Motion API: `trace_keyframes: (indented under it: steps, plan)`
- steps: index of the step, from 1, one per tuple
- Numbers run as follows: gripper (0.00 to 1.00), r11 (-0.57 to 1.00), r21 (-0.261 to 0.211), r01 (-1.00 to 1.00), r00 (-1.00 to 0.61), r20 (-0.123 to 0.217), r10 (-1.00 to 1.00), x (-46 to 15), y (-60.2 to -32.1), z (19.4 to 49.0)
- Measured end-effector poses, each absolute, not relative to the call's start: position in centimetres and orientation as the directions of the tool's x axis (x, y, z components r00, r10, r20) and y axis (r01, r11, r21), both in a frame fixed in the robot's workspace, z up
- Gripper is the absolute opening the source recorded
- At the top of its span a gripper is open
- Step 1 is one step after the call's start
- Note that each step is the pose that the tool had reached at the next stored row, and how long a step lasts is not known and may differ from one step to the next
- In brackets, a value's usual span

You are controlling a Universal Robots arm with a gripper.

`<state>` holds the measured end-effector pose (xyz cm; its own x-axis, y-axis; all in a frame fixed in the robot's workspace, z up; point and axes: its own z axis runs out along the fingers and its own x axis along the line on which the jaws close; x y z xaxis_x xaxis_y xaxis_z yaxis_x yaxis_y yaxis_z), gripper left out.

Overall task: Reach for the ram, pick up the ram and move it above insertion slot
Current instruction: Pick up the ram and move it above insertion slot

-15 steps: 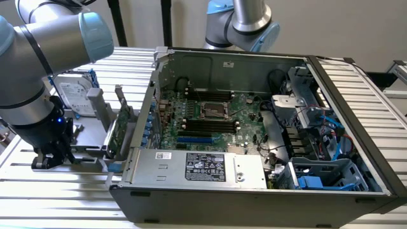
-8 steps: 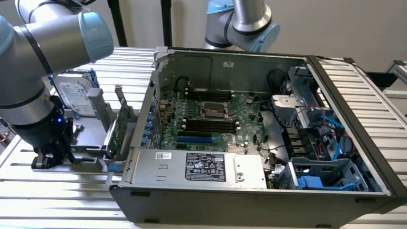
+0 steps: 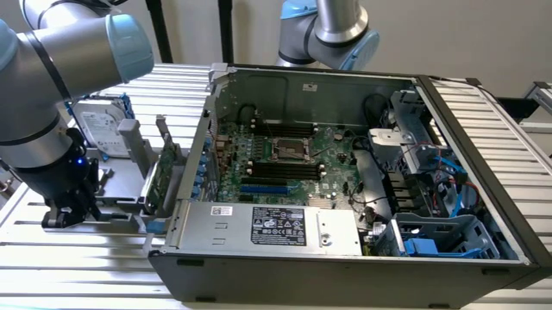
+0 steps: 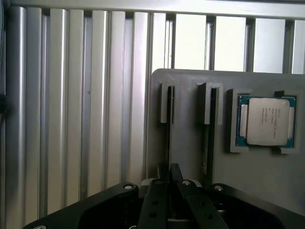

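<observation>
Your gripper point(image 4: 170, 169) sits low over the holder point(image 4: 188, 119), apparently straddling the ram point(image 4: 169, 129) standing edgewise in its groove. Whether it is clamped, I cannot tell. Reach-and-pick step; picking calls for square alignment.

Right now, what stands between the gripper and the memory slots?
In the exterior view, an upright green card and the computer case's side wall stand between the gripper and the black memory slots.

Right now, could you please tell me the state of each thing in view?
Case: open, on its side.
Slots: empty.
Ram: on edge in holder, under tool.
Tool: low over holder.
CPU: flat in holder recess.
Drive: upright.
Card: upright in holder.
</observation>
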<state>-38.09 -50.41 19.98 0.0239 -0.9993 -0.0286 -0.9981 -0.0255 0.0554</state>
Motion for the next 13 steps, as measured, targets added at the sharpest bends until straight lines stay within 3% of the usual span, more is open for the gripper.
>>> trace_keyframes:
  steps: [13]
  plan:
    - [0.13,-0.029,0.055,-0.998,0.027,-0.029,-0.999,-38.1,-50.4,21.1]
